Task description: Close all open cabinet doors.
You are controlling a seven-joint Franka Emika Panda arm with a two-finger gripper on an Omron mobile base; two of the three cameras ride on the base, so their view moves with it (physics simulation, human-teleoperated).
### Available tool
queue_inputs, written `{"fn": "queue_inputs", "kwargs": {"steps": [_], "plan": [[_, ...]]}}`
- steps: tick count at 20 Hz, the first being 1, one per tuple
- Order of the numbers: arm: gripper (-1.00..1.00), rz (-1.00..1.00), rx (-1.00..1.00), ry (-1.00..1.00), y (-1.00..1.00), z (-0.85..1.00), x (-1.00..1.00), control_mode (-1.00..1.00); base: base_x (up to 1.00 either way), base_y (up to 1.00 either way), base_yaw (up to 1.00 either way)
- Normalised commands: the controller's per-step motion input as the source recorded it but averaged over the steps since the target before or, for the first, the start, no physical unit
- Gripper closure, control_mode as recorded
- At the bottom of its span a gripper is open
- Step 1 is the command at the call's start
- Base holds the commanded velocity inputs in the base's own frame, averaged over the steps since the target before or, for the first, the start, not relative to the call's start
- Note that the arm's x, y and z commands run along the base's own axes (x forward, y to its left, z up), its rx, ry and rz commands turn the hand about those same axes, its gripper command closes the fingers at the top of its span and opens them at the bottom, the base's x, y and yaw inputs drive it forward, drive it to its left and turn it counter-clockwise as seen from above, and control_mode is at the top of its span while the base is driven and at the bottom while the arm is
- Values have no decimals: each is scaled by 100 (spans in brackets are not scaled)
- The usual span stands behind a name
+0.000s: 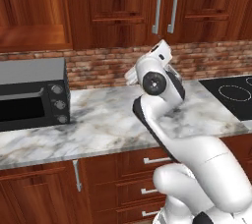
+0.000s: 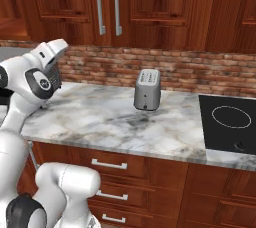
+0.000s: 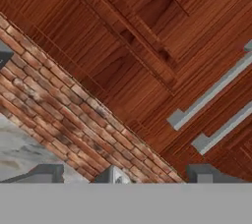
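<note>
Reddish-brown cabinet doors (image 1: 133,2) up top, above brick backsplash (image 1: 98,66); middle pair w/ bar handles (image 1: 157,6) look flush shut. Far left, an open cabinet bay (image 1: 32,34) w/ bare shelf, door itself not clearly seen. Gripper (image 3: 123,175) raised over marble counter (image 1: 98,120), tips spread wide, holding nothing, aimed at closed pair. Best approach, by judgement: swing toward left bay, find door edge, push flat w/ finger side, not pinch. Room: toaster oven (image 1: 32,95) sits under that bay, so stay high. Toaster (image 2: 147,89) and cooktop (image 2: 230,122) well apart to right, no obstacle.
</note>
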Motion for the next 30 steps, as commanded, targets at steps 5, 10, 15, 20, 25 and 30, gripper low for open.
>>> {"fn": "queue_inputs", "kwargs": {"steps": [5,10,15,20,25,30], "plan": [[-100,-8,28,3,-51,-17,-100,-100,0,0,0],[-100,-7,31,5,-60,-27,-100,-100,0,0,0],[-100,-1,29,1,-53,-33,-90,-100,0,0,0],[-100,10,11,0,-34,-29,-6,-100,0,0,0],[-100,7,12,0,-44,-16,-2,-100,0,0,0],[-100,1,4,0,-20,-15,-2,-100,0,0,0]]}}
